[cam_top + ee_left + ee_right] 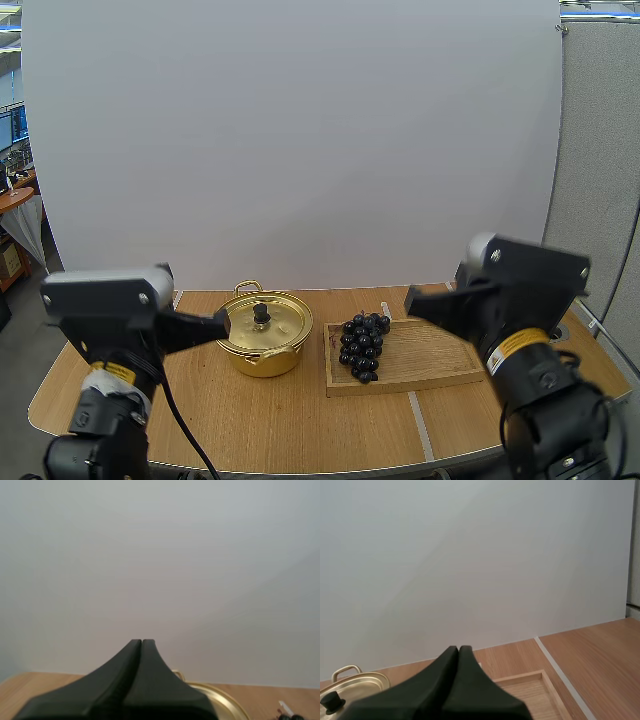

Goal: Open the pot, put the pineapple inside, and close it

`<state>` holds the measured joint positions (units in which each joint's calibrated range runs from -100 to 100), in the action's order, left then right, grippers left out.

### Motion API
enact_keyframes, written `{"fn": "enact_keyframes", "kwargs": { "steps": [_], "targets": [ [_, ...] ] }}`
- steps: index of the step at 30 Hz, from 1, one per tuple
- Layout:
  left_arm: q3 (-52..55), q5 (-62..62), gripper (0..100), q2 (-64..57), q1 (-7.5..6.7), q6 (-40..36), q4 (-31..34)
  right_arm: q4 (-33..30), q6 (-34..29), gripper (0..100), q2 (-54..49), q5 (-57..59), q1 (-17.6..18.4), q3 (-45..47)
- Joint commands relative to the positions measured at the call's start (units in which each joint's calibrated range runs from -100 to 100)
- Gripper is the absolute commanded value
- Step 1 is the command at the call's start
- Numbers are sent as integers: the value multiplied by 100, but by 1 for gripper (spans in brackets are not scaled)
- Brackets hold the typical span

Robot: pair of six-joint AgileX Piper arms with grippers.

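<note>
A broad white board (300, 140) is standing behind the table, and a grey partition (600, 150) is closing off the right side. The wooden table (300, 420) is spreading out in front of the board, with a pale strip (420, 425) running across its top near the right arm.

A wooden tray (430, 360) is lying flat right of centre. Just to its left, a golden pot (265, 355) is sitting upright. Its lid (275, 322) is resting on it, with the black knob (261, 313) pointing up. No pineapple is lying here. A bunch of dark grapes (362, 345) is resting on the left end of the tray, close to the pot but not touching it.

The left gripper (222, 325) is hanging just left of the pot and aiming forward at the white board, with its fingers pressed together on nothing. The grapes are lying beyond the pot from it. The right gripper (410, 303) is likewise clenched and empty. It is pointing over the tray's far edge, and the grapes are lying to its left and apart from it.
</note>
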<state>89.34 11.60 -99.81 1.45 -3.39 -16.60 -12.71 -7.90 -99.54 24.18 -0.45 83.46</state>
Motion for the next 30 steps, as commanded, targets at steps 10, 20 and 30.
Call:
{"fn": "enact_keyframes", "kwargs": {
  "steps": [10,20,30],
  "targets": [
    [1066,-26,0,-19,2,-58,-48,62,15,0,-46,-423,-27,1654],
    [1066,1214,0,-19,2,95,-21,-5,608,0,-46,51,-27,1654],
    [1066,1674,0,-19,2,95,14,238,1025,0,-46,391,-27,1654]
  ]
}}
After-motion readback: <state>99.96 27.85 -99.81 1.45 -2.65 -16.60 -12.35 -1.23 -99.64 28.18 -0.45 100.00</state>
